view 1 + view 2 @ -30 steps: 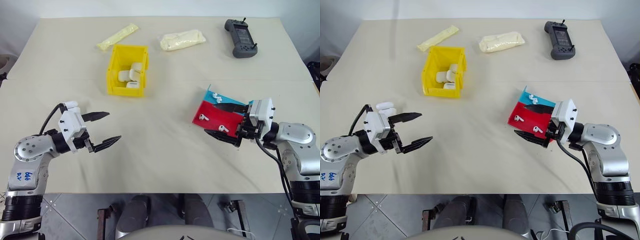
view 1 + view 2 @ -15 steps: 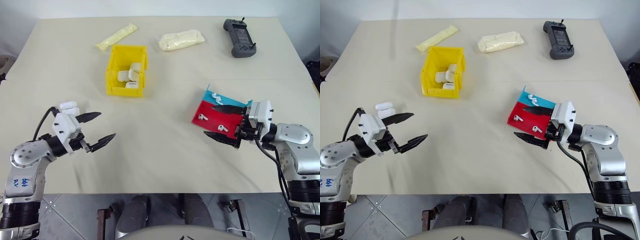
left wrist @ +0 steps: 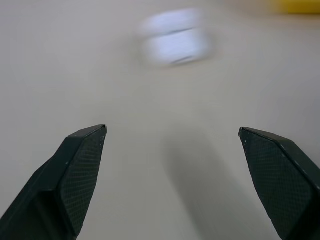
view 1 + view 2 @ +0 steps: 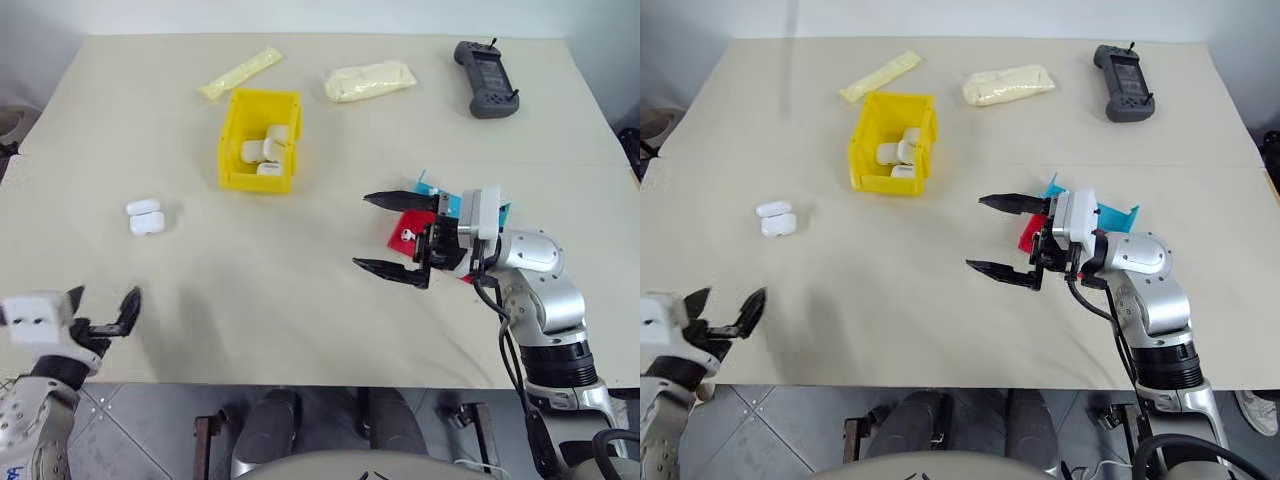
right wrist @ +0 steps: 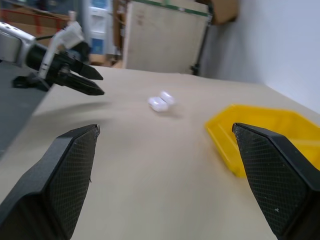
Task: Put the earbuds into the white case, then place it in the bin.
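Both end effectors shifted vs. earlier.

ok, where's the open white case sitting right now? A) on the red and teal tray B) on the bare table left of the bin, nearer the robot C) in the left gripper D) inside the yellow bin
B: the white case lies open on the table, left of the bin and apart from the open left gripper.

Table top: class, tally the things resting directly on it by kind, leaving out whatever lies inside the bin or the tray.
yellow bin: 1
open white case: 1
pale yellow packets: 2
grey controller: 1
red and teal tray: 1
Total: 6
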Controlling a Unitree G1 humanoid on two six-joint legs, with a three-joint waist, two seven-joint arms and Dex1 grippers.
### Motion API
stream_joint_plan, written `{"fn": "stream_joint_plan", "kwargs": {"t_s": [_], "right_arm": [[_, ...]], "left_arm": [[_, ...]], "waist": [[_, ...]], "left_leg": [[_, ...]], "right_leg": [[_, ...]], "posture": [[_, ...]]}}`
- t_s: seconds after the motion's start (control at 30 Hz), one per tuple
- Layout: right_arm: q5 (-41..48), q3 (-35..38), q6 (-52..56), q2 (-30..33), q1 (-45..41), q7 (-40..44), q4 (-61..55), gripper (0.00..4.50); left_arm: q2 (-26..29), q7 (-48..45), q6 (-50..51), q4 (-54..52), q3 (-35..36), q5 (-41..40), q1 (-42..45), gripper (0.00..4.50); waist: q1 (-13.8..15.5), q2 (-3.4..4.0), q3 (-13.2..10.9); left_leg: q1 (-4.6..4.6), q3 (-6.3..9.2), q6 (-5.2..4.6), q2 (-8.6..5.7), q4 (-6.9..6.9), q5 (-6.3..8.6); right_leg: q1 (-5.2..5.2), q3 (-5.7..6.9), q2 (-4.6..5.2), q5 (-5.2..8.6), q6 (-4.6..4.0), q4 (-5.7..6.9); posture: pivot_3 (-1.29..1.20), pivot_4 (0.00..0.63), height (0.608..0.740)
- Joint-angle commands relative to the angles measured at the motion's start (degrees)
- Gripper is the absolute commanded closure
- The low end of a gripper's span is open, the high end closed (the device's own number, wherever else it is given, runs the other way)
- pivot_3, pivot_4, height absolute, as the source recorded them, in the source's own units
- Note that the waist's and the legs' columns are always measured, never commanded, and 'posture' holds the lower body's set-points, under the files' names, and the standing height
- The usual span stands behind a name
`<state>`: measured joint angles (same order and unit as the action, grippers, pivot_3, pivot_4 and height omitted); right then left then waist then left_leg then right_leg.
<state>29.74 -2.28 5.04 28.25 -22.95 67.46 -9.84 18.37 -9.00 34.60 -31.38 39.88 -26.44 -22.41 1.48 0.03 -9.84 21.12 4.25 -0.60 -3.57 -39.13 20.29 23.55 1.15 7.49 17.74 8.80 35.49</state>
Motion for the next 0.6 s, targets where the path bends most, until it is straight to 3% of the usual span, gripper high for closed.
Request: {"fn": "stream_joint_plan", "kwargs": {"t_s": [0.03,0.2,0.3,0.4,0.47,0.6], "right_arm": [[1.1,0.3,-1.1,0.0,0.0,0.8,-1.9,0.05],[0.1,1.5,-1.1,2.2,0.6,1.8,-0.3,0.05],[-0.2,2.0,-1.0,4.0,2.0,2.1,-0.4,0.05],[0.2,2.2,-0.1,4.8,3.1,1.5,-1.2,0.05],[0.5,2.0,0.4,4.9,3.5,1.2,-2.0,0.05],[0.7,1.6,1.2,4.6,3.5,0.3,-2.9,0.05]], "left_arm": [[0.4,2.1,5.3,-6.6,1.1,-4.0,0.1,0.00],[6.2,5.9,17.4,-7.5,3.0,-11.3,9.8,0.00],[10.1,11.5,29.4,-4.5,4.5,-15.6,21.1,0.00],[17.2,15.2,45.4,0.9,-0.7,-12.5,34.8,0.00],[18.6,17.6,55.4,6.5,-3.6,-10.0,44.0,0.00],[18.9,18.4,57.9,16.2,-7.0,-8.2,54.3,0.00]], "waist": [[0.1,-0.02,0.0],[0.0,-0.03,0.0],[-0.2,-0.03,0.0],[-0.3,-0.08,0.0],[-0.3,-0.08,0.0],[-0.9,-0.09,0.0]], "left_leg": [[0.00,0.00,0.00,-0.02,0.00,0.00],[0.00,0.11,0.03,-0.04,-0.01,-0.02],[-0.03,0.11,0.06,-0.03,0.00,-0.02],[-0.01,0.11,0.08,-0.03,0.00,-0.02],[-0.04,0.10,0.08,-0.07,0.00,-0.02],[-0.03,0.10,0.08,-0.16,0.04,-0.02]], "right_leg": [[0.00,0.00,0.02,0.00,0.00,0.02],[0.01,-0.04,0.02,0.04,-0.08,0.10],[0.03,-0.03,-0.01,0.06,-0.13,0.18],[0.10,0.09,-0.07,0.07,-0.14,0.42],[0.09,0.07,-0.08,0.07,-0.13,0.50],[0.15,0.03,-0.08,0.06,-0.13,0.48]], "posture": [[0.00,0.150,0.740],[0.00,0.150,0.740],[0.00,0.150,0.740],[0.00,0.150,0.740],[0.00,0.150,0.740],[0.00,0.150,0.740]]}}
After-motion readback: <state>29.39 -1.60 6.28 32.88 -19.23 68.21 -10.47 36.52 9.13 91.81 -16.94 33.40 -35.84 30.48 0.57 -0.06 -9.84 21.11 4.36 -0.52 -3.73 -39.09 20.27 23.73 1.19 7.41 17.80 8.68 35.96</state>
